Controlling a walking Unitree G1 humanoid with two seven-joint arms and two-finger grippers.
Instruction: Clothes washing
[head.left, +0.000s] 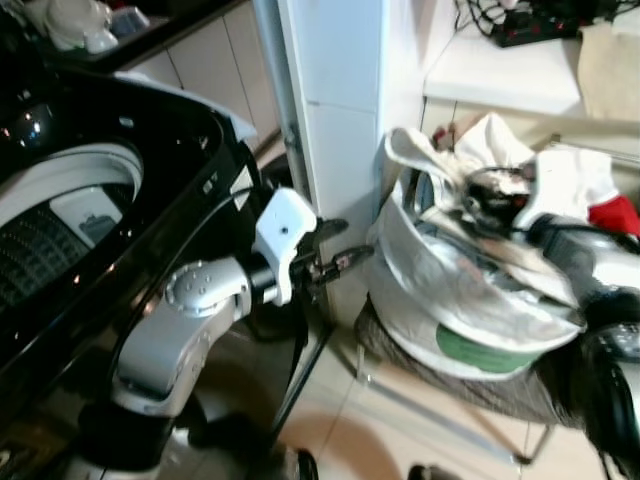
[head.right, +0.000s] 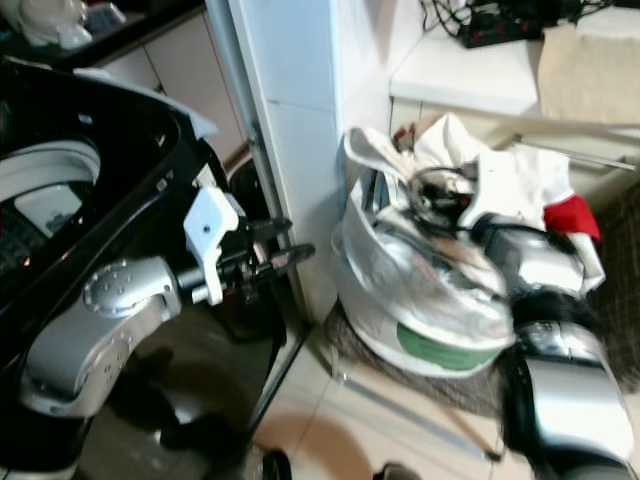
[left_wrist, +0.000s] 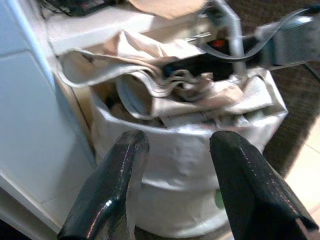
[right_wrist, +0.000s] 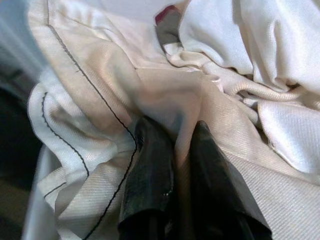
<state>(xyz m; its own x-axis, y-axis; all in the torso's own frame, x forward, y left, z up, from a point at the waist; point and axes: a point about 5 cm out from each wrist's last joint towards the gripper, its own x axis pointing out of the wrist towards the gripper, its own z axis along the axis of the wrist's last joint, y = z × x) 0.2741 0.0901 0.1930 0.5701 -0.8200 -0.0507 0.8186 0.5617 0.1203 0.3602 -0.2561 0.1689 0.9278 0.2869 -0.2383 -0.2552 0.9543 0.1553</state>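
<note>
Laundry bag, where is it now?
The laundry bag sits on a low woven seat ahead to the right, against the white pillar, right pincer in its clothes.

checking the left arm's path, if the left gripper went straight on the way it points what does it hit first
Most likely the white laundry bag of clothes: the open left gripper points at its side wall, nothing between. Depth is unclear.
</note>
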